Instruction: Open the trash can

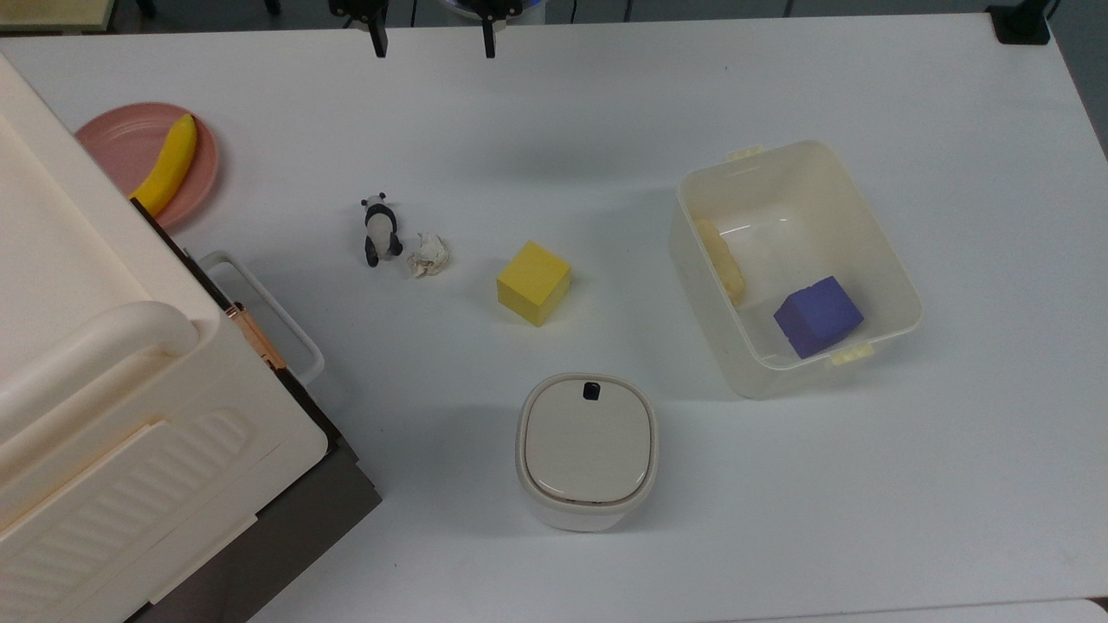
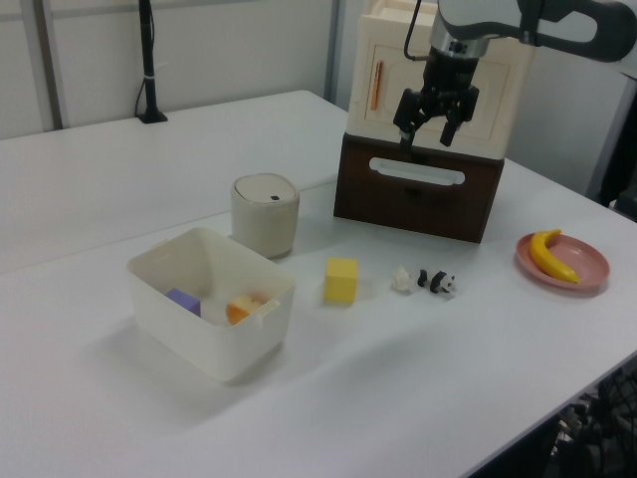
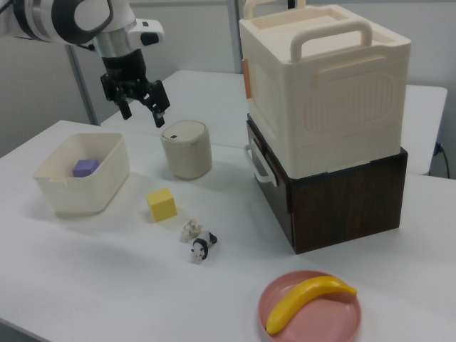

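- One gripper, fingers spread apart, holding nothing, high above the table.
- One trash can, lid down, near the top view's lower centre.
- Two cubes: yellow cube, purple cube inside one tub.
- No readable writing.

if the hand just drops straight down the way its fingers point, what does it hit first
Probably bare table. The open hand points down near the table's far edge in the top view, well short of the trash can, though depth is uncertain.

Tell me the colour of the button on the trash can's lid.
Black button, clearest in the top view.
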